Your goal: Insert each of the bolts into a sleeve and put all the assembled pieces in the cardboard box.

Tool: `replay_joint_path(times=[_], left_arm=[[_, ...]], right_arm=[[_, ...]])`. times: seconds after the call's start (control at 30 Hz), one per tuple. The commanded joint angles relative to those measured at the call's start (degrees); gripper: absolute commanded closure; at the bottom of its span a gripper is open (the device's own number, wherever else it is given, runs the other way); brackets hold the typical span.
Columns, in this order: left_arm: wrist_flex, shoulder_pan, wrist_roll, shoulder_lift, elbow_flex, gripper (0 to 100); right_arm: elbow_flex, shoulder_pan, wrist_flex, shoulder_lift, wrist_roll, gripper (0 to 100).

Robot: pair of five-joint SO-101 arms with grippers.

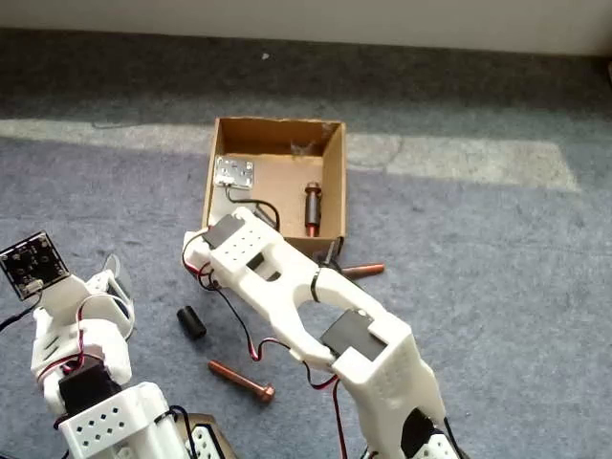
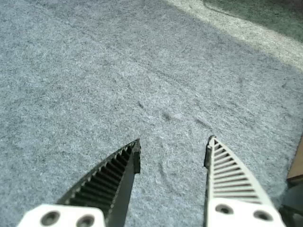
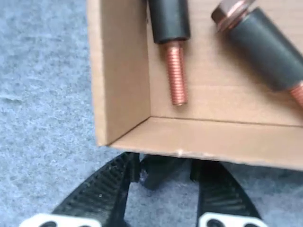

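Jaws closing, right arm (image 1: 316,296) hangs outside the near wall of the cardboard box (image 1: 334,182); left arm's (image 1: 81,335) jaws gape over bare carpet. Loose sleeve (image 1: 191,321) and bolt (image 1: 241,380) lie between the arms, bolt roughly parallel to the near edge.

Grey carpet (image 1: 497,287) covers the floor, crossed by a pale sunlit band (image 1: 459,158) below a light wall (image 1: 382,19).
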Motion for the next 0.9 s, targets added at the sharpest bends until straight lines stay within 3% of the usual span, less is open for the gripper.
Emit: replay_joint_path(times=[0.0, 0.17, 0.37, 0.53, 0.7, 0.87], left_arm=[[-1.1, -0.7, 0.4, -0.5, -0.3, 76], [-1.1, -0.7, 0.4, -0.5, -0.3, 76], [-1.1, -0.7, 0.4, -0.5, -0.3, 76], [-1.1, -0.7, 0.4, -0.5, -0.3, 76], [-1.1, -0.1, 0.4, -0.5, -0.3, 76], [-0.7, 6.6, -2.8, -0.4, -1.2, 76]], right_arm=[[0.6, 2.2, 3.2, 0.6, -0.4, 81.4], [0.4, 3.6, 9.3, 0.6, -0.4, 83.4], [0.5, 5.1, 11.1, 0.6, 0.4, 97.6], [0.4, 5.0, 15.3, -1.2, 8.7, 99.5], [0.8, 5.1, 22.4, -12.4, 14.4, 99.5], [7.5, 6.8, 23.1, -28.0, 19.5, 99.5]])
